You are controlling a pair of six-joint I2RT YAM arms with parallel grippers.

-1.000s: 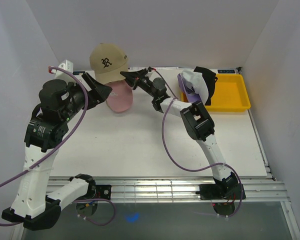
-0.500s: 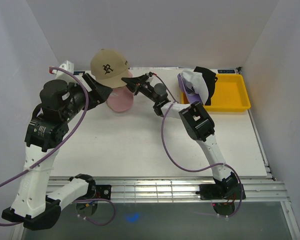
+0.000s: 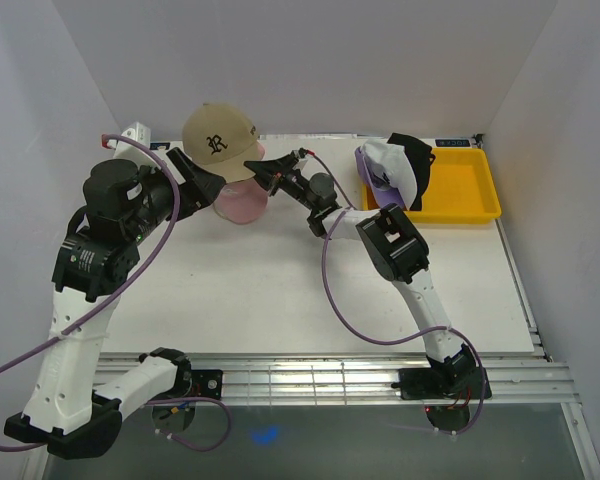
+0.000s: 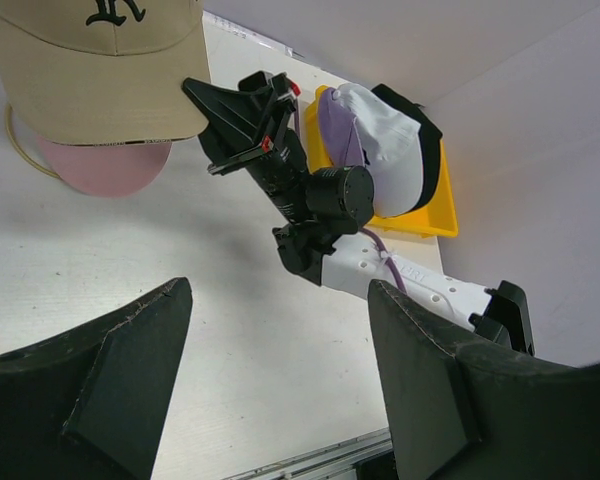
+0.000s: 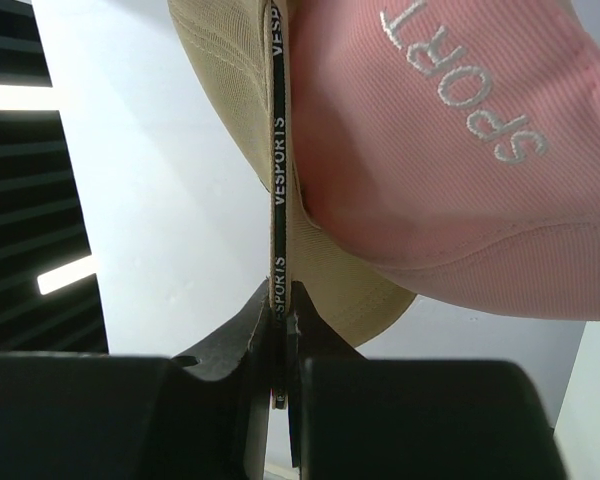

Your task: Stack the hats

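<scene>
The tan cap [image 3: 220,142] hangs at the table's [image 3: 280,290] 11 o'clock, over the pink cap [image 3: 242,205], which it mostly covers; whether the two are pressed together is hard to tell. The right gripper [image 3: 260,170] pinches the tan cap's rim from 3 o'clock (jaws tight on the band). The left gripper [image 3: 208,178], spread and holding nothing, crowds in from 9 o'clock. The back wall stands just behind. At 2 o'clock the yellow tray [image 3: 475,195] holds the purple cap [image 4: 335,125], white cap [image 4: 380,140] and black cap [image 4: 425,150], nested on edge.

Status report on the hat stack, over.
Right gripper shut on edge of tan cap; left gripper open, empty. Tan cap over pink cap, not released. Three more caps in yellow tray, clear of both.
</scene>
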